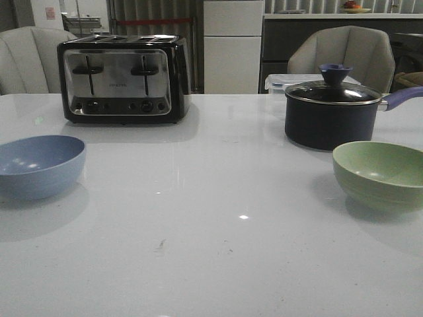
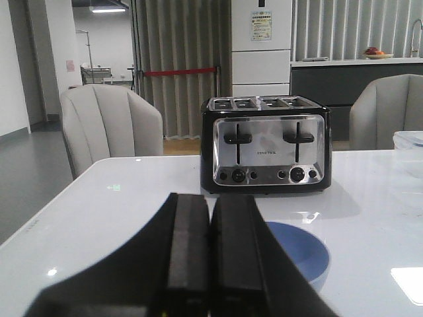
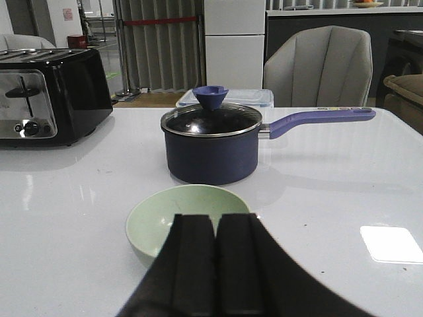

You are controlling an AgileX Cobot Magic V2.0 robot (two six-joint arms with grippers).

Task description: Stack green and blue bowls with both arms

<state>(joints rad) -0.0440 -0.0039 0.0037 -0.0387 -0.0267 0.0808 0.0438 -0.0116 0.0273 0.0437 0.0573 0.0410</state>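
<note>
The dusty blue bowl (image 1: pixel 38 165) stands upright on the white table at the left edge of the front view. The pale sage green bowl (image 1: pixel 381 173) stands upright at the right edge. Both are empty. Neither gripper shows in the front view. In the left wrist view my left gripper (image 2: pixel 210 201) is shut and empty, held short of the blue bowl (image 2: pixel 304 254), which is partly hidden behind the fingers. In the right wrist view my right gripper (image 3: pixel 216 221) is shut and empty, just short of the green bowl (image 3: pixel 165 218).
A black and chrome toaster (image 1: pixel 123 78) stands at the back left. A dark navy saucepan (image 1: pixel 328 113) with a glass lid and a purple handle stands behind the green bowl. A clear lidded box (image 1: pixel 281 82) lies behind the pan. Chairs stand beyond the table.
</note>
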